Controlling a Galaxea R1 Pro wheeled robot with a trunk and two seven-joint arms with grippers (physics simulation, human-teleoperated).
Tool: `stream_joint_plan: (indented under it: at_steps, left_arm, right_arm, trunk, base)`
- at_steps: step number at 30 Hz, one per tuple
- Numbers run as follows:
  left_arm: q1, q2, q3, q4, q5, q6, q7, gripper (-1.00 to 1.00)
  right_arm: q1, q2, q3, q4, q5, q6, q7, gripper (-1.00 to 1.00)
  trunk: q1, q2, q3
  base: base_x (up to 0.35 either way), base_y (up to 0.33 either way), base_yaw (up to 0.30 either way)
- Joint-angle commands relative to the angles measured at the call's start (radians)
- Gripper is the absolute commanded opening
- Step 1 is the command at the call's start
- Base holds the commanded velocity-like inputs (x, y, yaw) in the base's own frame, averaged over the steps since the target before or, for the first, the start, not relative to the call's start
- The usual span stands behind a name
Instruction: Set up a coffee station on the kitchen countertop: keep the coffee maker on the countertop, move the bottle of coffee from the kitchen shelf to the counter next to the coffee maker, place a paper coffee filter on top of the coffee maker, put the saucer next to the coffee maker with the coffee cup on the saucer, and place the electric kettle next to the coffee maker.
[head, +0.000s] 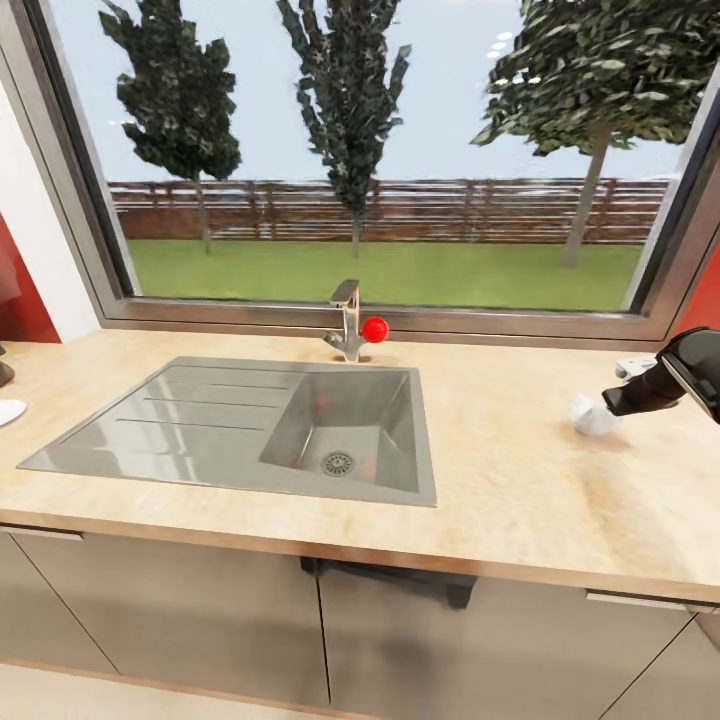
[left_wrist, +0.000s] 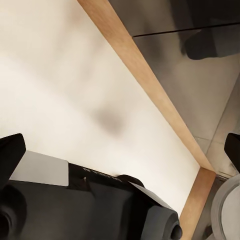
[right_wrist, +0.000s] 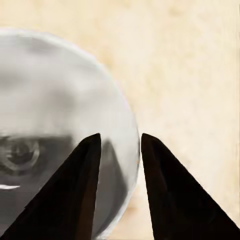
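The head view looks down on a pale wood-toned desk (head: 520, 470) under a wide window (head: 380, 160), with trees, grass and a fence outside. A steel sink (head: 345, 430) with a ribbed drainboard is set into the desk, and this sink is the landmark for everything else. Just behind its basin stands a faucet (head: 346, 325) with a red knob (head: 375, 329).

Well to the right of the sink, near the frame edge, the right gripper (head: 612, 405) reaches in low over the desk. Its dark fingers (right_wrist: 82, 190) point at a small white coffee cup (head: 594, 415) that sits on the desk surface. In the right wrist view the two fingers straddle the cup's rim (right_wrist: 131, 150), one over the cup's inside and the other outside it, with a narrow gap between them; whether they actually pinch the rim cannot be told. Just behind the gripper, farther from the sink's front edge, a small pale object (head: 634, 368) lies on the desk, too hidden to identify.

Far to the left of the sink, at the frame edge, a white saucer (head: 10, 411) rests on the desk.

The left wrist view shows the light floor (left_wrist: 65, 100), a wooden plinth strip (left_wrist: 150, 85) and grey cabinet fronts (left_wrist: 200, 80) below the desk; the left gripper's state cannot be told.
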Motion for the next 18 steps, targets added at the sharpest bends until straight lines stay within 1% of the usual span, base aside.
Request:
stream_joint_plan:
  at_steps: [1,9,18]
  left_arm:
    - [-0.001,0.000,0.008,0.000,-0.003,0.009,-0.004,1.00]
    - [-0.001,0.000,0.008,0.000,-0.003,0.009,-0.004,1.00]
    - [-0.001,0.000,0.008,0.000,-0.003,0.009,-0.004,1.00]
  right_arm:
    - [0.000,-0.002,0.007,-0.001,-0.008,0.007,0.003,-1.00]
    - [0.000,-0.002,0.007,-0.001,-0.008,0.007,0.026,-1.00]
    - [0.000,-0.002,0.007,-0.001,-0.008,0.008,0.031,-1.00]
  trunk:
    - [0.000,0.000,-0.001]
    - [0.000,0.000,-0.001]
    - [0.000,0.000,-0.001]
  base:
    - [0.000,0.000,0.000]
    - [0.000,0.000,0.000]
    - [0.000,0.000,0.000]
